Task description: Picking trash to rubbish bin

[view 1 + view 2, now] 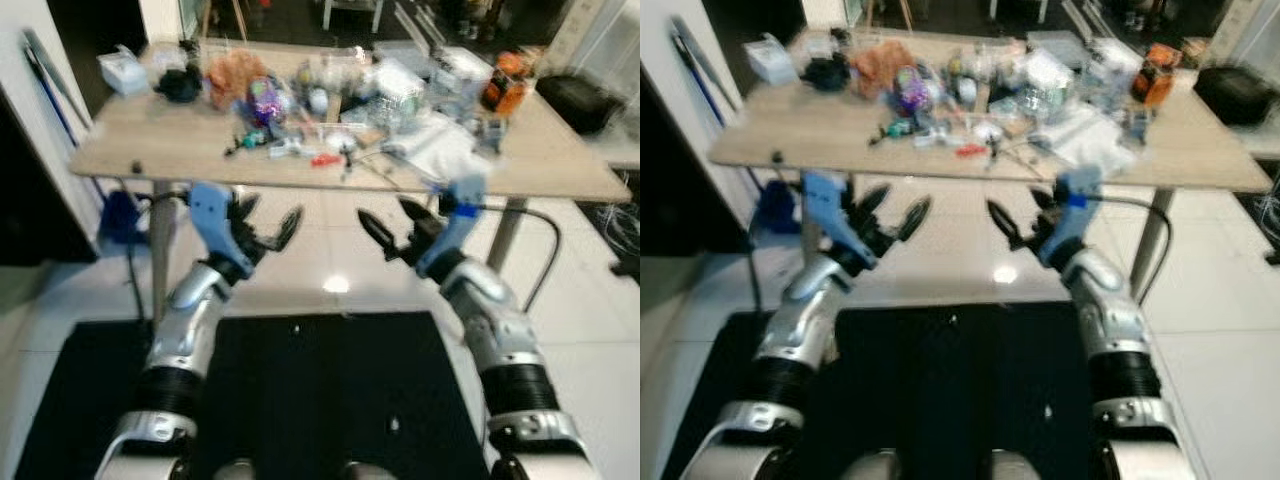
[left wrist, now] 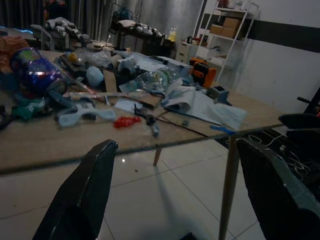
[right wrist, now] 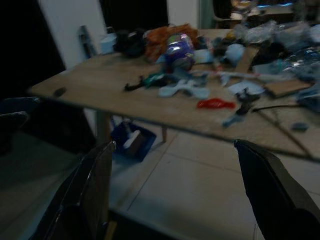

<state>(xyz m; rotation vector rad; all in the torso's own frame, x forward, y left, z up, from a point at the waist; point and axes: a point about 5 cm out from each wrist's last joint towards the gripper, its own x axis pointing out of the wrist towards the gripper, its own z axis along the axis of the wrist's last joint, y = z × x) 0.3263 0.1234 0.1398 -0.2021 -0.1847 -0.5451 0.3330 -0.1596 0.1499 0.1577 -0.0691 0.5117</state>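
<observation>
**Both grippers raised and spread, short of a cluttered table**

Nearest the robot, a black mat (image 1: 320, 400) covers the floor under its arms. Above it the left gripper (image 1: 268, 232) and the right gripper (image 1: 392, 232) are held up side by side, each with its two black fingers parted and nothing between them. Both sit above and in front of the near edge of the wooden table (image 1: 150, 150), apart from everything on it.

The trash lies further off, on the tabletop. Closest to the edge is a small red scrap (image 1: 324, 159) among thin wires and tools; it looks light and small, so a pinch across its middle should do. Behind it stands a shiny purple wrapper (image 1: 263, 102), likely crinkly, soft and slippery, best taken at a bunched fold. To the right lies a white crumpled sheet (image 1: 440, 148), limp and light, easiest to grab at a raised crease. Farther back sit clear plastic packaging (image 1: 395, 88) and an orange object (image 1: 503, 88). Which item goes first cannot be told.
</observation>
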